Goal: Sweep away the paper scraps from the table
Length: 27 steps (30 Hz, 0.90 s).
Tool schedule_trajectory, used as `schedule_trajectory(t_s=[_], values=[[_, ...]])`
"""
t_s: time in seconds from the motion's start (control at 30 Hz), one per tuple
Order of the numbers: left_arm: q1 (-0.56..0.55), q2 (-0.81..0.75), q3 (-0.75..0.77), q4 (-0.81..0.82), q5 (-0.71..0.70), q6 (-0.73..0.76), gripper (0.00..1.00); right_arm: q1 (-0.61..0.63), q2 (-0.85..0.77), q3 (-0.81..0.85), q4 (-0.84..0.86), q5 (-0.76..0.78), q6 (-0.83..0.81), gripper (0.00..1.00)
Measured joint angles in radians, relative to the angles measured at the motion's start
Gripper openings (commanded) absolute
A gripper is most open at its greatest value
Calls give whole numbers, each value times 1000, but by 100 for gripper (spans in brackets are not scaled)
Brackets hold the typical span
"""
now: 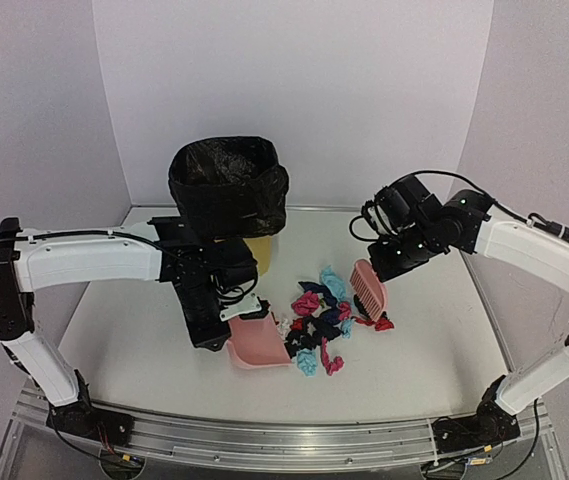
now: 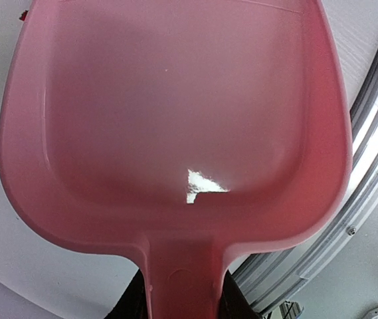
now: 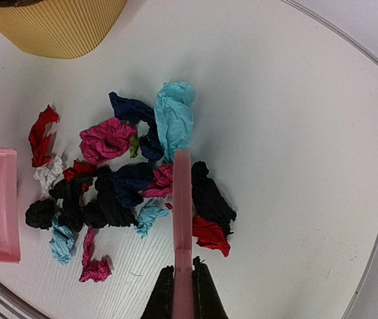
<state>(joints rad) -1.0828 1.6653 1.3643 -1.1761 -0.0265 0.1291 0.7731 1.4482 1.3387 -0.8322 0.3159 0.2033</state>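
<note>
The paper scraps [image 1: 319, 320] lie in a loose pile of red, pink, light blue, navy and black wads on the white table [image 1: 434, 360]; they also show in the right wrist view [image 3: 122, 186]. My left gripper [image 1: 226, 320] is shut on the handle of the pink dustpan [image 1: 256, 342], whose mouth lies at the pile's left edge; the pan [image 2: 175, 113] looks empty. My right gripper [image 1: 382, 262] is shut on the pink hand brush [image 1: 369, 288], held edge-on [image 3: 183, 219] above the pile's right part, with a black and a red wad to its right.
A bin lined with a black bag [image 1: 229, 185] stands at the back, left of centre, its tan ribbed side [image 3: 62, 26] near the scraps. An aluminium rail [image 1: 284, 440] runs along the front edge. White walls [image 1: 294, 90] enclose the table.
</note>
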Motion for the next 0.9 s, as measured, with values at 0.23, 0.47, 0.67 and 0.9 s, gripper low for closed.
schedule_trajectory(t_s=[0.23, 0.47, 0.67, 0.9], values=[[15, -39, 74, -65, -66, -14, 0, 0, 7, -35, 3, 7, 10, 0], [113, -184, -135, -92, -132, -2, 0, 0, 7, -60, 1, 13, 11, 0], [135, -343, -263, -107, -124, 43, 0, 0, 9, -60, 2, 16, 7, 0], [134, -178, -265, -72, -107, 81, 0, 0, 9, -55, 2, 43, 2, 0]])
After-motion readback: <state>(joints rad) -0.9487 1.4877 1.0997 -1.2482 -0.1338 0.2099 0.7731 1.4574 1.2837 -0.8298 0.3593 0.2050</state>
